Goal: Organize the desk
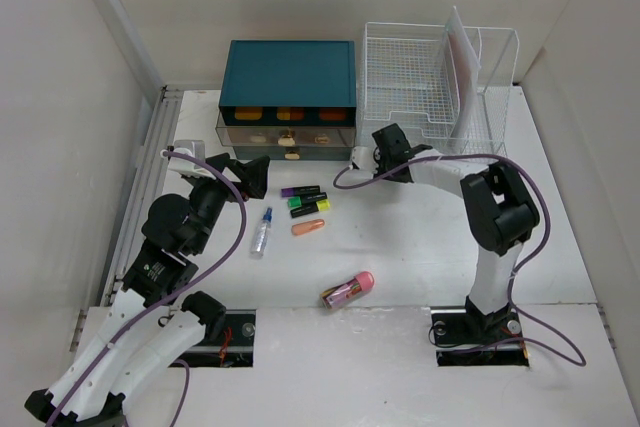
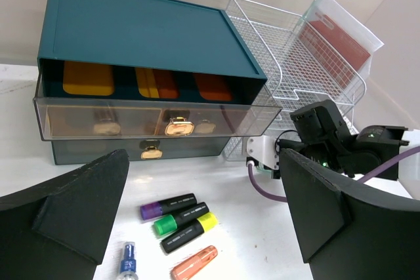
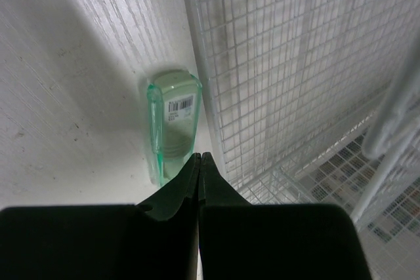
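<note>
Top view: the surface point(image 1: 420, 237) lies under both arms and fills most of the frame. L gripper point(image 1: 258, 175) hangs over it w/ jaws wide apart, nothing btw them. Just to its right are three markers point(image 1: 305, 200) side by side, w/ an orange pen point(image 1: 308, 228) just beside them. A spray bottle point(image 1: 262, 232) lies back toward the arm's base. The drawer box point(image 1: 288, 72) stands ahead, at the far edge. R gripper point(image 1: 388, 139) is closed and empty, low by the rack point(image 1: 420, 77), near its front left corner. A pink-capped tube point(image 1: 348, 289) lies well apart from both, near the front edge.

L wrist view: fingers point(image 2: 72, 208) spread wide, holding nothing. Ahead btw them are the markers (purple, green, yellow), the pen and the bottle's top. Beyond is the drawer box, its clear middle drawer point(image 2: 157, 119) sticking out. Ahead-right are the rack and R gripper.

R wrist view: fingers point(image 3: 184, 188) pressed together, nothing btw them. Just past the tips a clear green case point(image 3: 174, 122) w/ a barcode label lies on the surface, right beside the rack mesh. Can't tell if the tips touch it.
</note>
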